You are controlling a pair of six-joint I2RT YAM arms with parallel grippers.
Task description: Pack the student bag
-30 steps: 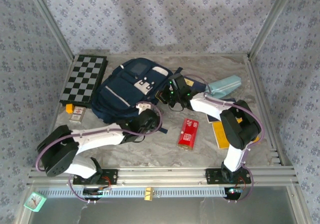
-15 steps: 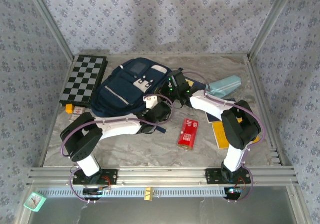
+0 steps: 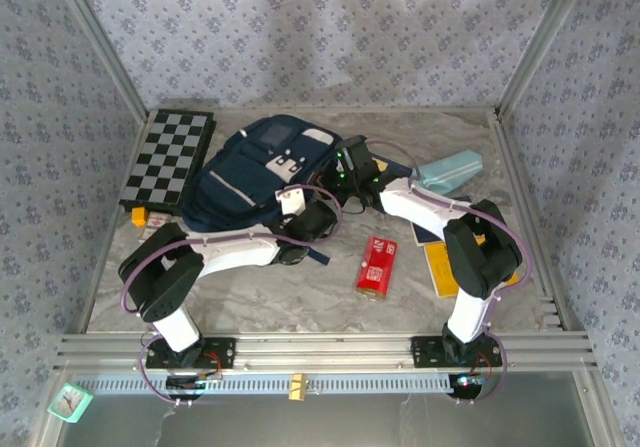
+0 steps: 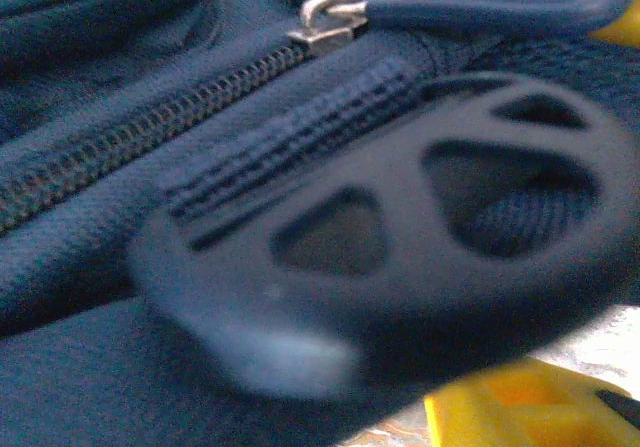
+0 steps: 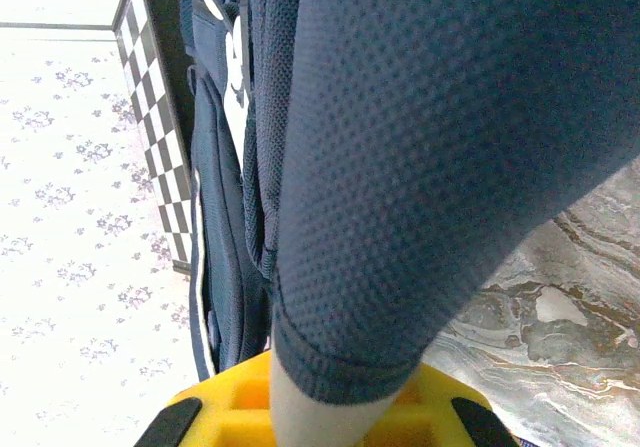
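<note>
Marbled grey bench (image 3: pixel 260 302) carries the navy student bag (image 3: pixel 245 182), a chessboard (image 3: pixel 170 157) beside it, a red packet (image 3: pixel 377 265) and a light-blue pencil case (image 3: pixel 450 171)

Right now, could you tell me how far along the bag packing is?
Nothing looks packed yet: the red box, pencil case and chessboard lie on the table outside the backpack. In hand: the right gripper is shut on a strap, the left gripper close at the zipper, which looks closed. Left: opening it and loading.
</note>
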